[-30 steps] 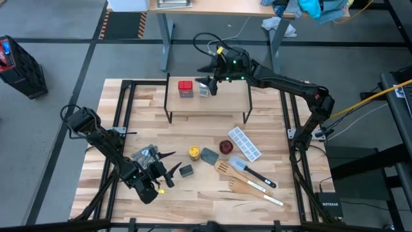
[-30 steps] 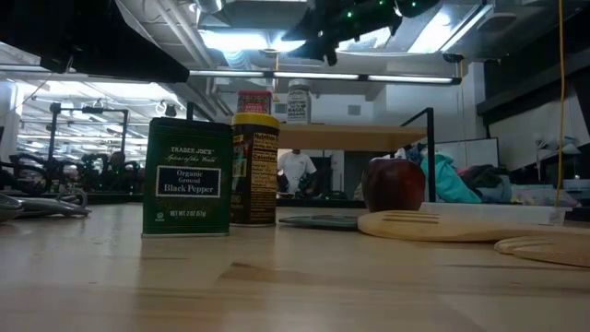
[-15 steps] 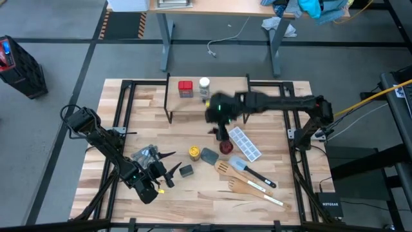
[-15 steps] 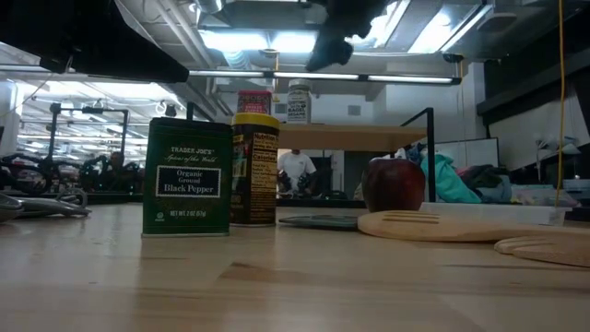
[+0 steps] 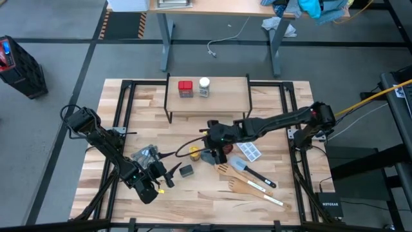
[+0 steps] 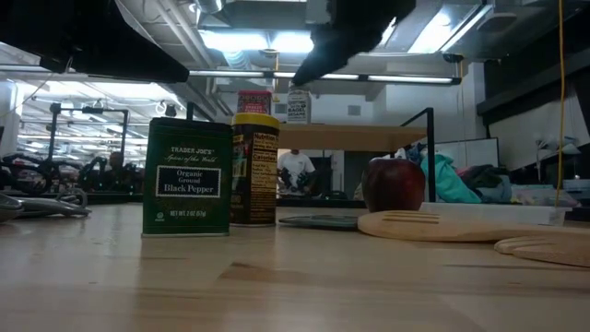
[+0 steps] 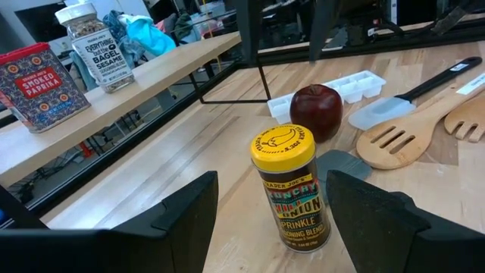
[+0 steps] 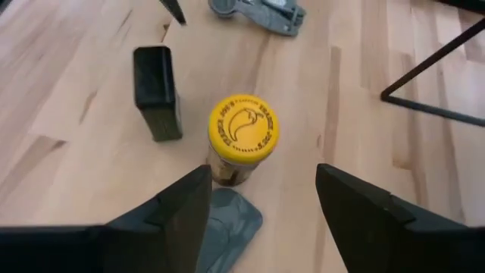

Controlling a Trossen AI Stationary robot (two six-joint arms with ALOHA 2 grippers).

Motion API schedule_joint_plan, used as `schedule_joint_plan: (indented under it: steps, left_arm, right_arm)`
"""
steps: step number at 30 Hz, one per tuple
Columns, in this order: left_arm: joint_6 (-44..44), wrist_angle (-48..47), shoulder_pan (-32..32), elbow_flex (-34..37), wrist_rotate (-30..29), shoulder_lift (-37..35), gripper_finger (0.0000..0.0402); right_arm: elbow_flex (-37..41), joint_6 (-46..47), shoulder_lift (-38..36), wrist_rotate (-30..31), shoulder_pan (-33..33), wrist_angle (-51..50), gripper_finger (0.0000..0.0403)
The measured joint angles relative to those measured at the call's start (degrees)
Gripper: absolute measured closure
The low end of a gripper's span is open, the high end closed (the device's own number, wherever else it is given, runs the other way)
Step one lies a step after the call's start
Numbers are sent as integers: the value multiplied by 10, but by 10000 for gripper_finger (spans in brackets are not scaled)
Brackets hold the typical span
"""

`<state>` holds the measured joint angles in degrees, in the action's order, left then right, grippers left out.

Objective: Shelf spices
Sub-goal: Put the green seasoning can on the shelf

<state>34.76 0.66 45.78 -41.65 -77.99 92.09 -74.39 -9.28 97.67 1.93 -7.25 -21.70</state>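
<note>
**Two spices shelved, two on the surface**

The yellow-lidded jar [image 8: 242, 136] and black pepper tin [image 8: 157, 92] stand on the surface [image 5: 193, 193]. Smoked paprika tin [image 5: 185, 88] and white-capped jar [image 5: 204, 86] sit on the shelf [image 5: 225, 96]. Right gripper [image 5: 206, 145] hovers above the yellow-lidded jar, jaws apart; left gripper [image 5: 168, 173] waits near the pepper tin, jaws apart.

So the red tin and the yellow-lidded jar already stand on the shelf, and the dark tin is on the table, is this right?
Not quite. Beside the red tin on the shelf stands the white-capped jar. The yellow-lidded jar is on the table near the dark tin, as the high view shows.
</note>
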Motion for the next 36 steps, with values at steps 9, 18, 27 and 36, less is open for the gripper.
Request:
schedule_joint_plan:
  steps: [9, 18, 27, 36]
  left_arm:
    - [0, 0, 0, 0, 0, 0, 163]
    - [0, 0, 0, 0, 0, 0, 163]
    - [12, 2, -5, 0, 10, 0, 163]
    - [24, 0, -22, 0, 26, 0, 163]
  right_arm:
    - [118, 7, 0, -52, 22, 186, 159]
    - [155, 19, 14, -87, 39, 257, 159]
    - [155, 19, 66, -91, 39, 319, 159]
    - [155, 19, 71, -111, 39, 331, 159]
